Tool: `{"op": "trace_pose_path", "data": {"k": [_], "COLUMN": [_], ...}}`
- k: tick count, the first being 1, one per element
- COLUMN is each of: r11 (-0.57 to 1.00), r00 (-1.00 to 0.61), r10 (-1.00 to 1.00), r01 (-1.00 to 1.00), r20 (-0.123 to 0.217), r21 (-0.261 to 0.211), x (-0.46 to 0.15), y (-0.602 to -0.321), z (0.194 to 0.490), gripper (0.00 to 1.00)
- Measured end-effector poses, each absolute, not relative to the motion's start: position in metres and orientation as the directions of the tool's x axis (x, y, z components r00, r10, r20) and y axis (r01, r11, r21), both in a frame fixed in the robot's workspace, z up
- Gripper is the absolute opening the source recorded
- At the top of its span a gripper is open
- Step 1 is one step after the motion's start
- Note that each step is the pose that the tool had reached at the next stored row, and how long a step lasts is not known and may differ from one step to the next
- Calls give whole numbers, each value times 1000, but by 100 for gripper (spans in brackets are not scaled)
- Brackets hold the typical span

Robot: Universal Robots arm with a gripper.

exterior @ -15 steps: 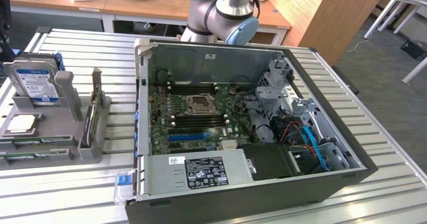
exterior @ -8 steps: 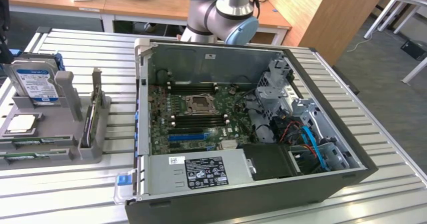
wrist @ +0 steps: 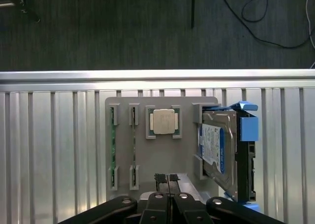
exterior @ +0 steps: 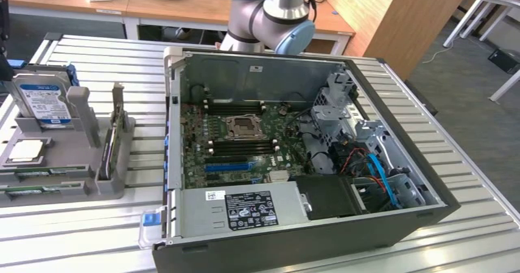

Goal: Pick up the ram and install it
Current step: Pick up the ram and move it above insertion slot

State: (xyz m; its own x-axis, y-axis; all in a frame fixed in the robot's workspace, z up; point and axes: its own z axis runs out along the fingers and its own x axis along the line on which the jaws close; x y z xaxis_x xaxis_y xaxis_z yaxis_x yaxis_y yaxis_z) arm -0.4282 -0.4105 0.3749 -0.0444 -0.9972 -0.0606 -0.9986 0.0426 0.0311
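The ram is standing on its thin edge in a slot of the gray holder, just below the pincer and a little off to one side of its tips, with a second green stick sitting one slot farther from the pincer. The pincer is hanging over the holder with its two tips squeezed together and nothing between them, so the picking up is not happening yet. The open computer is waiting well apart from the pincer, so I am thinking the whole job is left to do.
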Motion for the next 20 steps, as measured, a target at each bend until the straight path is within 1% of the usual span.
{"op": "trace_pose_path", "data": {"k": [5, 12, 13, 14, 15, 16, 20], "r11": [42, 42, 42, 42, 42, 42, 42], "r00": [-44, -44, -44, -44, -44, -44, -44], "r10": [-997, -997, -997, -997, -997, -997, -997], "r01": [-999, -999, -999, -999, -999, -999, -999], "r20": [-61, -61, -61, -61, -61, -61, -61], "r21": [31, 31, 31, 31, 31, 31, 31], "x": [-428, -428, -428, -428, -428, -428, -428], "y": [-418, -418, -418, -418, -418, -418, -418], "z": [375, 375, 375, 375, 375, 375, 375], "gripper": [11, 11, 11, 17, 17, 24, 24]}}
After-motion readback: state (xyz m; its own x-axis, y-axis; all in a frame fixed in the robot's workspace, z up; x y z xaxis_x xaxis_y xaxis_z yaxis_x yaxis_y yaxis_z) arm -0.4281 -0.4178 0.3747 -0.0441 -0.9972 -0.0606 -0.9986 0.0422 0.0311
